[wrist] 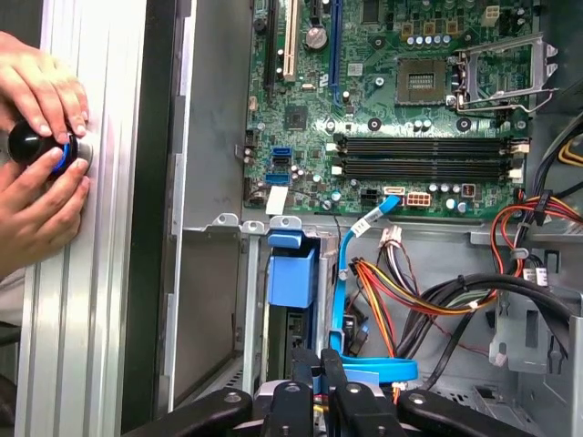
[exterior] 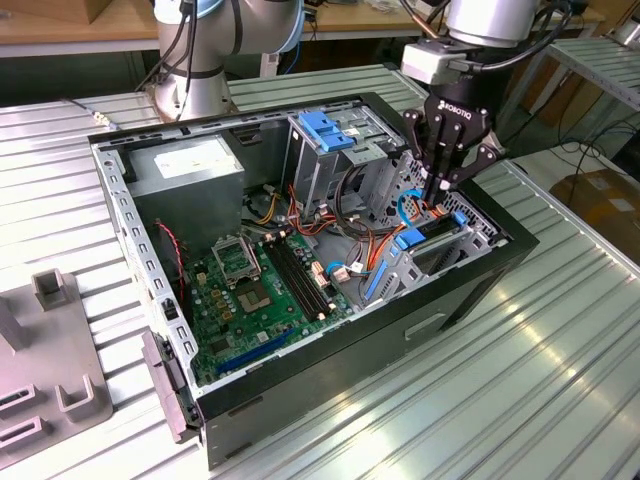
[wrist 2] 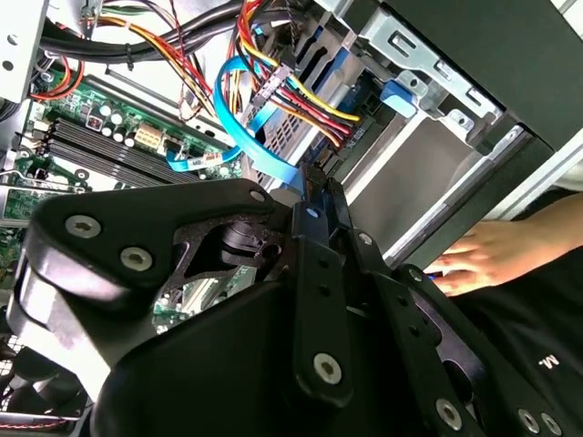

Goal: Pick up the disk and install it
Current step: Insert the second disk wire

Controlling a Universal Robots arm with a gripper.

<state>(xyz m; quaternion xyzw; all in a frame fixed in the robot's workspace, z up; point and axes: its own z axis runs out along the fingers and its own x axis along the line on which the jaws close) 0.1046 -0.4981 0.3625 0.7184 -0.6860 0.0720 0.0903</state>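
Hand point(exterior: 443, 186) shut inside computer case point(exterior: 300, 385), writing reads ROBOTIQ.

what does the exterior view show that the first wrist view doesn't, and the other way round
Exterior view: the arm's round grey metal base, grey block-shaped fixtures towards the exterior view's left, and a brown cardboard box off the table.
First wrist view: a person's hands on a round black knob.
Both: the open black computer case, its green motherboard, the ribbed metal table, and the black gripper, fingers together, low over the case's drive bay end.
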